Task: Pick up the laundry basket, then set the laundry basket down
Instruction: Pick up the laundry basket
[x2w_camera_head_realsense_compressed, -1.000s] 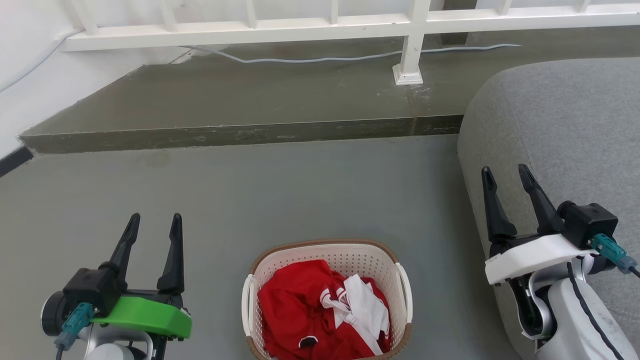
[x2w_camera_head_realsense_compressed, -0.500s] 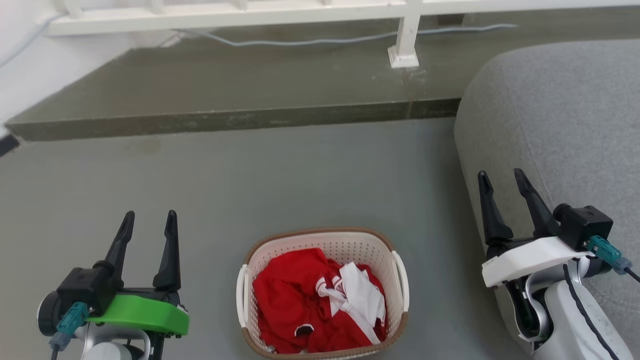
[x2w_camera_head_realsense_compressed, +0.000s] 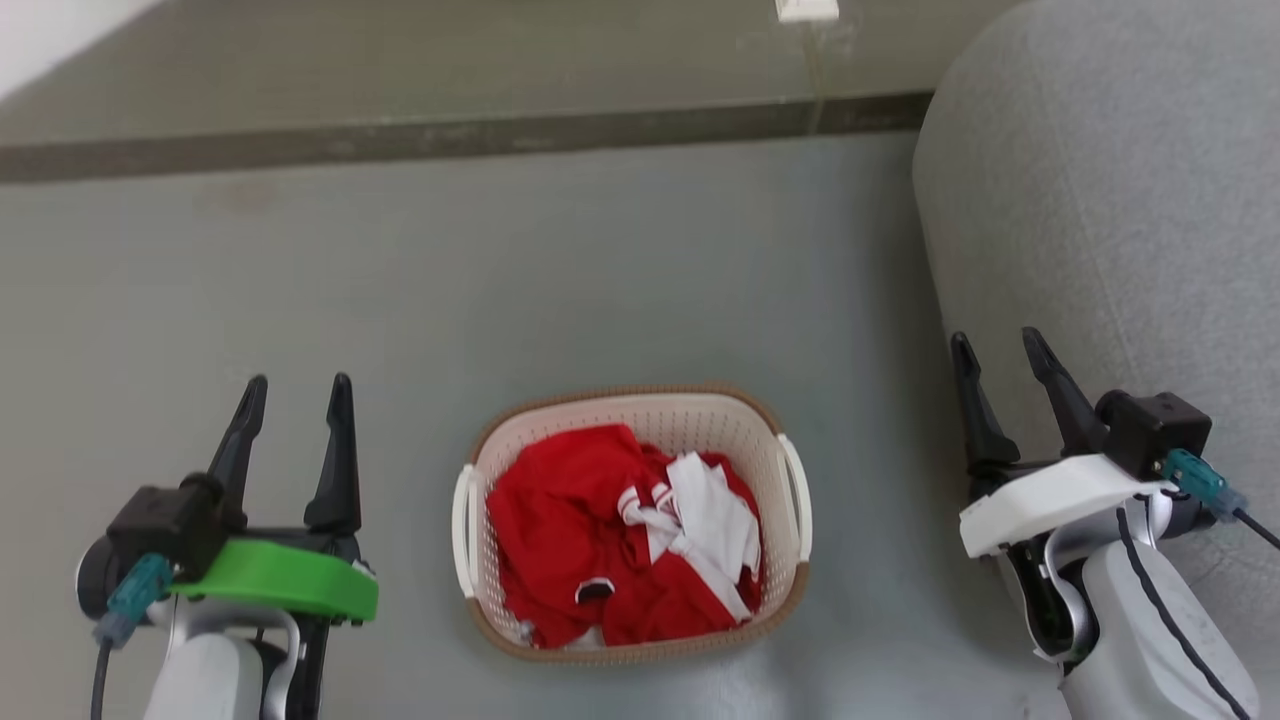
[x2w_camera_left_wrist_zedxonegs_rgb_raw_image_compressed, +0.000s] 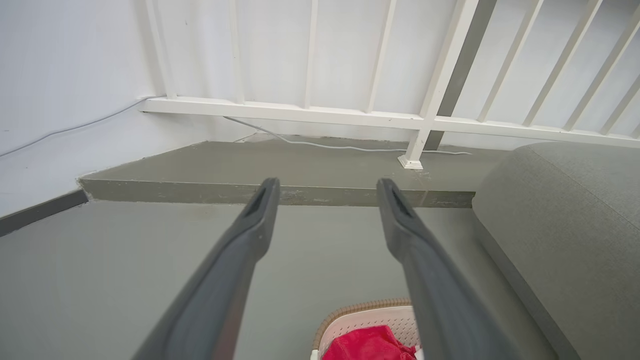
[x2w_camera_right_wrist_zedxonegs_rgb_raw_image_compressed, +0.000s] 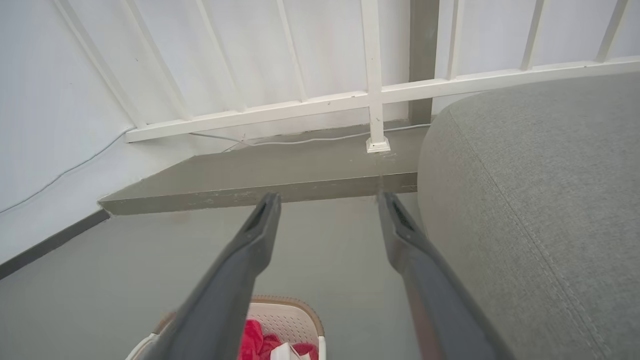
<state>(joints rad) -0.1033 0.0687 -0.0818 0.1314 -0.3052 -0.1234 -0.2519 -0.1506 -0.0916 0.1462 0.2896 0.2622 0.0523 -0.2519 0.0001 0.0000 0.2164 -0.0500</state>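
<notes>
The laundry basket (x2w_camera_head_realsense_compressed: 700, 417) stands on the grey floor at the lower middle of the head view, cream-white and perforated with a brown rim, holding red and white clothes (x2w_camera_head_realsense_compressed: 620, 530). White handles sit on its left (x2w_camera_head_realsense_compressed: 462, 528) and right (x2w_camera_head_realsense_compressed: 797, 495) sides. My left gripper (x2w_camera_head_realsense_compressed: 298, 385) is open, well to the basket's left and apart from it. My right gripper (x2w_camera_head_realsense_compressed: 998, 342) is open, well to its right, over the sofa's edge. The basket's far rim (x2w_camera_left_wrist_zedxonegs_rgb_raw_image_compressed: 367, 305) shows at the bottom of the left wrist view, and the basket rim (x2w_camera_right_wrist_zedxonegs_rgb_raw_image_compressed: 290, 301) again in the right wrist view.
A grey sofa (x2w_camera_head_realsense_compressed: 1100, 200) fills the right side, close beside my right arm. A raised concrete step (x2w_camera_head_realsense_compressed: 450, 135) crosses the floor beyond the basket, with a white railing (x2w_camera_left_wrist_zedxonegs_rgb_raw_image_compressed: 350, 112) and a loose cable (x2w_camera_left_wrist_zedxonegs_rgb_raw_image_compressed: 350, 147) on it. A white wall (x2w_camera_left_wrist_zedxonegs_rgb_raw_image_compressed: 60, 90) stands to the left.
The head camera has tilted down, so the step and railing slid up, the railing mostly out of view, and the basket moved up in view. Both grippers stay open beside the basket.
</notes>
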